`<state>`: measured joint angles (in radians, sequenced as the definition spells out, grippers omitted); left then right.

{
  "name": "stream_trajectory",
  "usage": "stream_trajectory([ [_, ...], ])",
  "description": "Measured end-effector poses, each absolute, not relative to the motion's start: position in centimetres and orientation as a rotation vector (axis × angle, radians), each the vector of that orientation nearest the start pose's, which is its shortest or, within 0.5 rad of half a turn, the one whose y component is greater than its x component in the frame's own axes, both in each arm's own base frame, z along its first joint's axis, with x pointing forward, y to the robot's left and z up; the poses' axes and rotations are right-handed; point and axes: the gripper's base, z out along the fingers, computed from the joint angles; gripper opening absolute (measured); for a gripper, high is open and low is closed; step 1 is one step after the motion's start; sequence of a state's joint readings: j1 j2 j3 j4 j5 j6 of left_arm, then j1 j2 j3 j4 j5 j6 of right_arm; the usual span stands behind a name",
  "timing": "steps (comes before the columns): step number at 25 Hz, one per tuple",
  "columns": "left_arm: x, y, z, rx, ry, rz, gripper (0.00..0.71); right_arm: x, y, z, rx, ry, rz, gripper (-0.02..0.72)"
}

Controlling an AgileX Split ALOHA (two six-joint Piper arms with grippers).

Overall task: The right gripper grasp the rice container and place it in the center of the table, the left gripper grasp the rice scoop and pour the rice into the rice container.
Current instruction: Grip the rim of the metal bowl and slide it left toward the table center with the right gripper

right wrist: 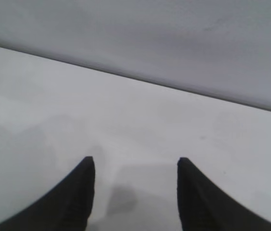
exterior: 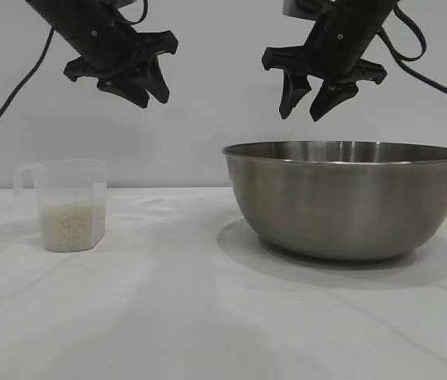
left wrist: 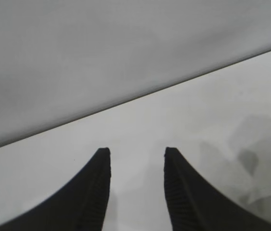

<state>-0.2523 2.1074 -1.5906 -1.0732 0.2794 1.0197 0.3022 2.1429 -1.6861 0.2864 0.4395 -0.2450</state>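
Hovering above an untouched scoop and bowl, both grippers are seen empty.

At the upper left of the exterior frame the left gripper [exterior: 132, 75] is hung in the air with its jaws parted narrowly and nothing held; below it, at middle left, the rice scoop [exterior: 66, 204] is stood upright on the table [exterior: 208, 317], with the rice [exterior: 69, 226] filling its lower part. The scoop is judged light, thin-walled and easily tipped or squeezed, so it is best taken across its walls near the rim, gently. At upper right the right gripper [exterior: 315, 99] is held moderately open, empty, just above the rear rim of the rice container [exterior: 346, 198], which is set at middle right. That steel bowl is judged stiff and slippery, so its thin rim is best pinched.
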Motion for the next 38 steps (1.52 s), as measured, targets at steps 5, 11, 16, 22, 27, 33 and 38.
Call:
stream_trajectory([
  [5,46.8,-14.4,21.4,0.375,2.115,-0.431,0.218,46.5,15.6,20.5,-0.398,2.345,0.296,0.373],
  [11,46.8,-14.4,21.4,0.375,2.115,-0.431,0.218,46.2,15.6,20.6,-0.409,2.376,0.302,0.373],
  [16,46.8,-14.4,21.4,0.375,2.115,-0.431,0.218,45.5,12.8,23.4,-0.371,2.418,0.301,0.321],
  [22,46.8,-14.4,21.4,0.375,2.115,-0.431,0.218,43.3,8.6,26.7,-0.344,2.576,0.282,0.321],
  [27,46.8,-14.4,21.4,0.387,2.117,-0.430,0.218,41.2,7.3,26.7,-0.385,2.793,0.253,0.321],
  [33,46.7,-14.4,21.5,0.393,2.115,-0.425,0.218,40.5,7.2,26.0,-0.415,2.896,0.250,0.293],
  [38,46.7,-14.4,21.6,0.395,2.113,-0.424,0.218,41.0,7.3,23.8,-0.423,2.969,0.252,0.293],
])
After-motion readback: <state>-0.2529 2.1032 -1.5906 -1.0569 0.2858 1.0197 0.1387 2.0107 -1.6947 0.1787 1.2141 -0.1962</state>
